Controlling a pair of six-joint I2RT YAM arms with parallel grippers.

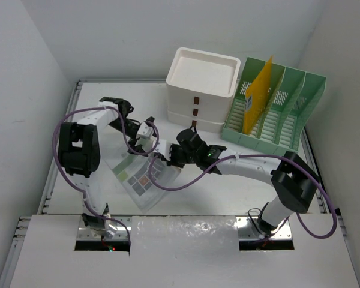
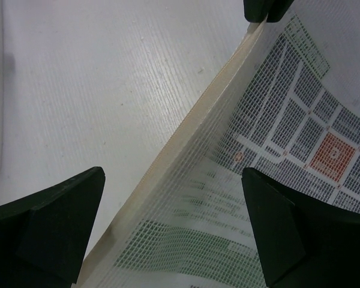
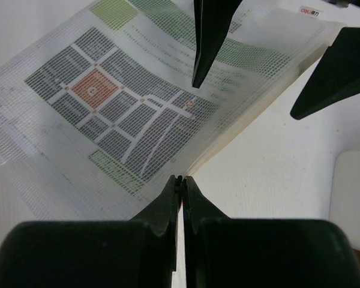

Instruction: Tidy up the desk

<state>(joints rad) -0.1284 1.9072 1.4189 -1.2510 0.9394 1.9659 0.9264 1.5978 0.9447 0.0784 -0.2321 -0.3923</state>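
Mid-task: right tool [image 3: 180, 183] clamped shut on mesh pouch [image 1: 145, 180] edge over the bench [image 1: 228, 192] beneath it, left tool [image 2: 173, 180] wide open straddling that edge, empty; filing into green rack [image 1: 276, 114] beyond looks pending.

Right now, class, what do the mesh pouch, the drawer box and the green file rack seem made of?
The mesh pouch: likely flexible clear plastic; grid shows, print reads through, edge curls. The drawer box: probably moulded plastic, matte white, rounded edges. The file rack: probably plastic, pale green, slotted walls.
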